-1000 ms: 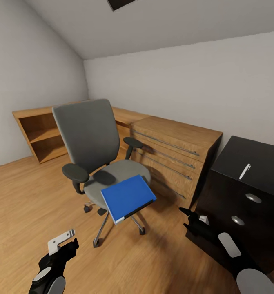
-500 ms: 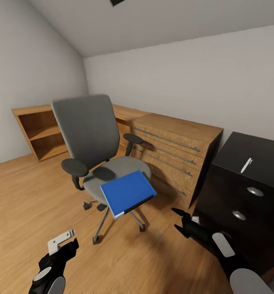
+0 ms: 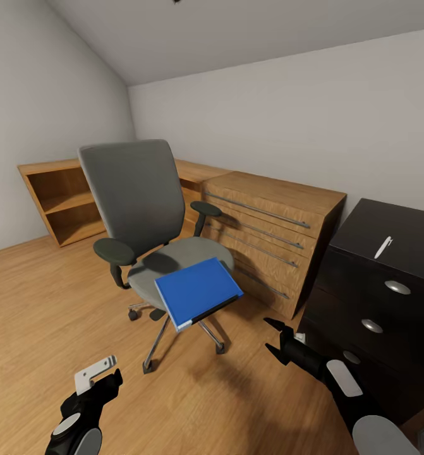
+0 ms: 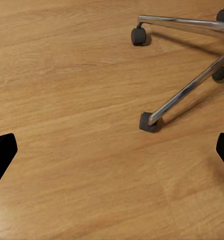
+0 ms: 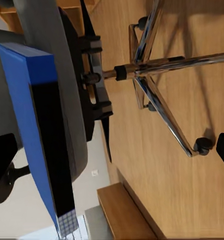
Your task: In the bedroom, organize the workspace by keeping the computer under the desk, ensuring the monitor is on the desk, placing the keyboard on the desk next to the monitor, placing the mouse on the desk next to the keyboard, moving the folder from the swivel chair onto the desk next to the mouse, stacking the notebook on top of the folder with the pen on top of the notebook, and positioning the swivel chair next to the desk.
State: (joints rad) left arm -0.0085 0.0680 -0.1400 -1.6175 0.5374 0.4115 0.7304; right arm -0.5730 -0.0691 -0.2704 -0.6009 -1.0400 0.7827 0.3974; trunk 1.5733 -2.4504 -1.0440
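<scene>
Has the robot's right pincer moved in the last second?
Yes. The right pincer has drawn away from the black drawer unit toward the swivel chair holding the blue folder, jaws open.

The black cabinet [image 3: 388,303] runs off the head view's right edge; the chair [image 3: 150,221] hides part of the oak shelves [image 3: 60,199].

1. we see an attic room at home: sloped grey ceiling [image 3: 237,38], light wood floor [image 3: 41,303].
2. beside the oak dresser [image 3: 272,230] stand a swivel chair [image 3: 139,208] and oak shelves [image 3: 60,199].
</scene>
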